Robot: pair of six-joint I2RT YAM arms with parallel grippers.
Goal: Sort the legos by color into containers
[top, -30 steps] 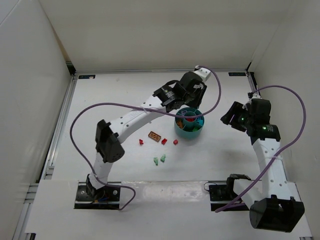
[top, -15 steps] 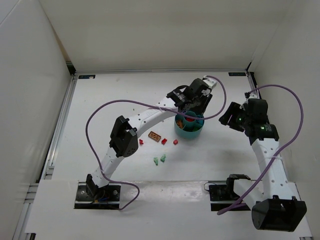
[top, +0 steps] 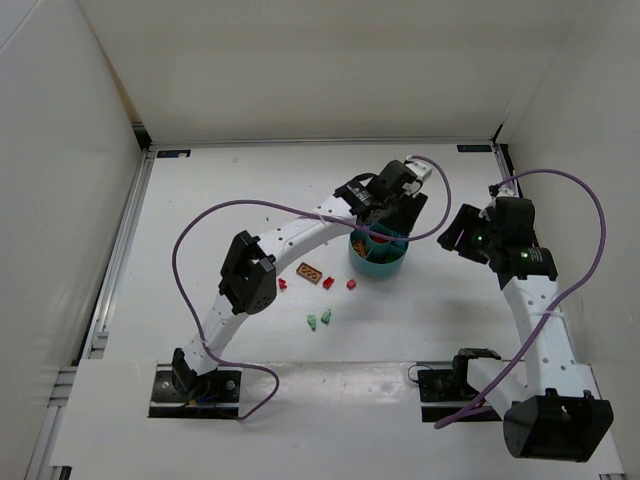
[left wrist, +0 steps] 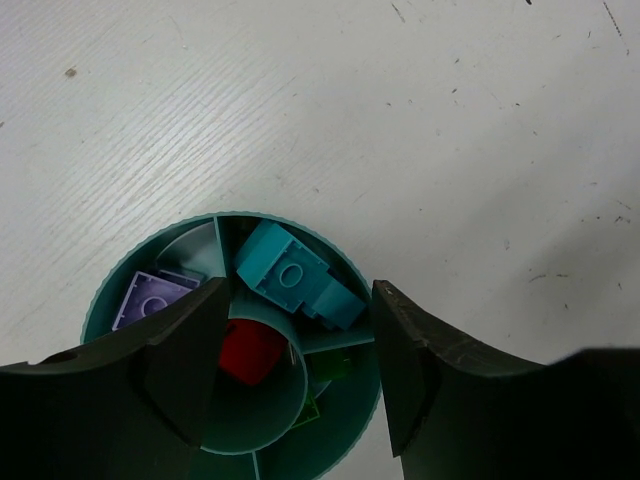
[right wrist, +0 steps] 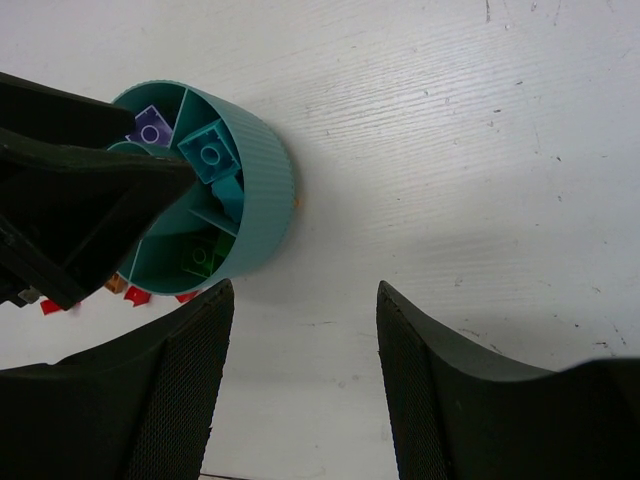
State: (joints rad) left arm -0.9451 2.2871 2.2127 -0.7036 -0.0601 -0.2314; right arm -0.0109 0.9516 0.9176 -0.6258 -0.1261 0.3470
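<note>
White table [left wrist: 400, 120], ribbed teal bowl [right wrist: 262, 215] with purple, teal, red, green legos [left wrist: 290, 275].

The white table [top: 230, 190] sits inside a plain white enclosure, with a back wall [top: 320, 60], a left wall [top: 50, 220] and a right wall [top: 600, 110] rising from its edges. A metal rail [top: 116, 262] runs along the table's left side, and a small black bracket [top: 172, 153] marks the far left corner. Close up, the tabletop shows a faint wood-like grain with scattered dark specks [left wrist: 70, 72] and fine scuffs, under soft, even light.
</note>
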